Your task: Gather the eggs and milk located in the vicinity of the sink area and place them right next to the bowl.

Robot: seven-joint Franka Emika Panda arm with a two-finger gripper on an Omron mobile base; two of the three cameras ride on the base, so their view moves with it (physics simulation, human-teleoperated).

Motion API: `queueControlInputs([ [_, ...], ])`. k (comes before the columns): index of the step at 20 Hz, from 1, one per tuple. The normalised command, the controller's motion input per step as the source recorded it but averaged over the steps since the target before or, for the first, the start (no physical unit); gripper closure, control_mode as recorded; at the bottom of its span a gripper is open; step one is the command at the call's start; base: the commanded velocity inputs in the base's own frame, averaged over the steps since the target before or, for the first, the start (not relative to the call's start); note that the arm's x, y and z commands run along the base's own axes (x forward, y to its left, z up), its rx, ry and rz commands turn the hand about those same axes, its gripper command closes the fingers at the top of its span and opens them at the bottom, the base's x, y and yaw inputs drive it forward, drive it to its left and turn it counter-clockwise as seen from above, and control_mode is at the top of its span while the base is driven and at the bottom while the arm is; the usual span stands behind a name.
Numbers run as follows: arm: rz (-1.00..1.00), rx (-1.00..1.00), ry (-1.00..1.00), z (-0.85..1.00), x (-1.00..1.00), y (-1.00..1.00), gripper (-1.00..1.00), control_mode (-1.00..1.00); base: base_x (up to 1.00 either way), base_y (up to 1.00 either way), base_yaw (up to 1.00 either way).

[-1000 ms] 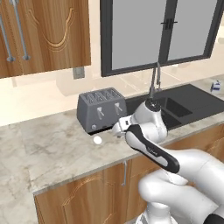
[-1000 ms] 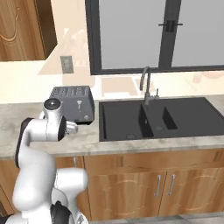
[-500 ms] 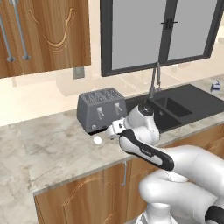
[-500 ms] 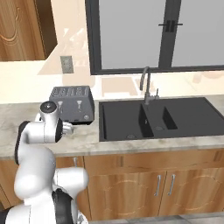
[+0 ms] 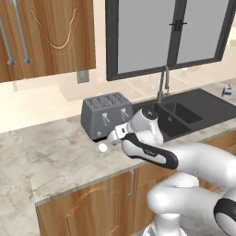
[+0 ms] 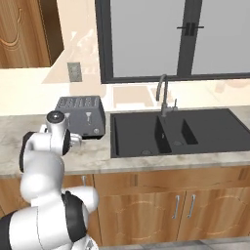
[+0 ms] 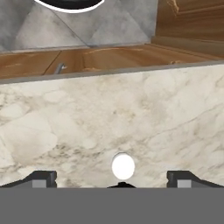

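Note:
One small white egg (image 5: 102, 147) lies on the marble counter just in front of the toaster. My gripper (image 5: 110, 139) hangs right beside it, low over the counter. In the hand view the egg (image 7: 123, 166) sits midway between the two widely spread fingertips (image 7: 43, 178), and my gripper (image 7: 111, 179) is open with nothing held. The milk carton (image 5: 227, 91), white with blue marks, stands far right behind the dark sink (image 5: 193, 110). The red bowl is out of view.
A grey toaster (image 5: 105, 115) stands right behind the egg, seen also as the toaster (image 6: 80, 117) left of the sink (image 6: 176, 132). A thin faucet (image 6: 163, 95) rises behind the basin. The counter's front edge (image 7: 109, 74) and wooden cabinet doors lie beyond the egg.
My arm has swung down and to the left, bringing the hand lower beside the egg. The egg and the toaster have stayed in place.

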Motion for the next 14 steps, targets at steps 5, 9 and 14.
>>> queueControlInputs([
  [5,0.04,-0.01,-0.02,-0.02,0.01,0.2,-1.0,-1.0,0.0,0.0,0.0],
  [9,0.03,-0.02,-0.02,-0.1,0.05,0.13,-1.0,-1.0,0.0,0.0,0.0],
  [14,0.03,-0.01,-0.03,-0.21,0.14,0.01,-1.0,-1.0,0.0,0.0,0.0],
])
